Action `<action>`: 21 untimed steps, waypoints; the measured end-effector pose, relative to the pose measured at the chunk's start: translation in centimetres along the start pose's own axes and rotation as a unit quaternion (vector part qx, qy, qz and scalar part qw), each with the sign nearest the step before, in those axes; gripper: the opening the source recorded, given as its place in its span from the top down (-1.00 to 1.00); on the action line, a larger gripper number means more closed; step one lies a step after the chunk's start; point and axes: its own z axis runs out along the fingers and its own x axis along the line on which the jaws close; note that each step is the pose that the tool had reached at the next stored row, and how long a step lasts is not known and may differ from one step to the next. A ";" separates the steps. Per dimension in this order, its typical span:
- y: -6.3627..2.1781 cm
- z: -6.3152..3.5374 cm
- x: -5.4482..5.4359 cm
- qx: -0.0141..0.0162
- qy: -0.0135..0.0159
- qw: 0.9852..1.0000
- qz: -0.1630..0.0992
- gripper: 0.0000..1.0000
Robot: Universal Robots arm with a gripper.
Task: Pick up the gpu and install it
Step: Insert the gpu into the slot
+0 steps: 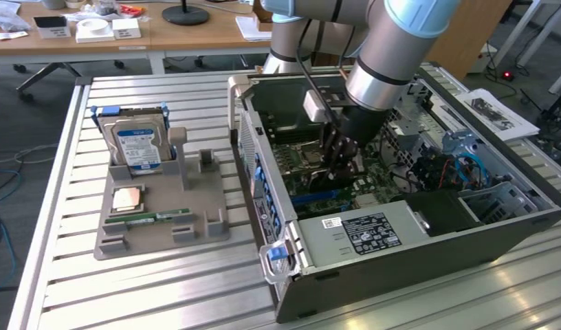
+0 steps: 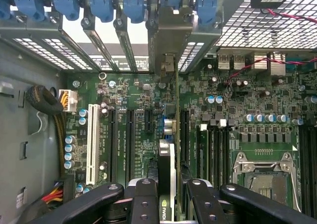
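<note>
I see the computer case (image 1: pixel 427 275) lying open upward, and the arm enters from above. Inside, the gripper (image 2: pixel 169 187), clamped on the gpu (image 2: pixel 167 162), has low, bare expansion slots (image 2: pixel 130 144) on one side and the CPU socket (image 2: pixel 262 177) on the other. Blue slot latches (image 2: pixel 133 3) line the rear wall. The power supply (image 1: pixel 359 234) and blue cables (image 1: pixel 459 165) crowd the remaining interior.

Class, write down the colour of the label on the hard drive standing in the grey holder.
Blue and white. The hard drive shows best in the exterior view.

The slatted metal counter (image 1: pixel 124 295) is carrying a grey parts holder (image 1: pixel 157 238) and, just beside it, an open computer case (image 1: pixel 427 269).
</note>
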 end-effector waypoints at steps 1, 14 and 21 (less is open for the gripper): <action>0.02 0.01 0.0 0.000 0.000 1.000 0.000 0.47; 0.23 0.29 0.0 0.000 0.000 1.000 0.000 0.47; 0.26 0.44 0.0 0.000 0.000 1.000 0.000 0.47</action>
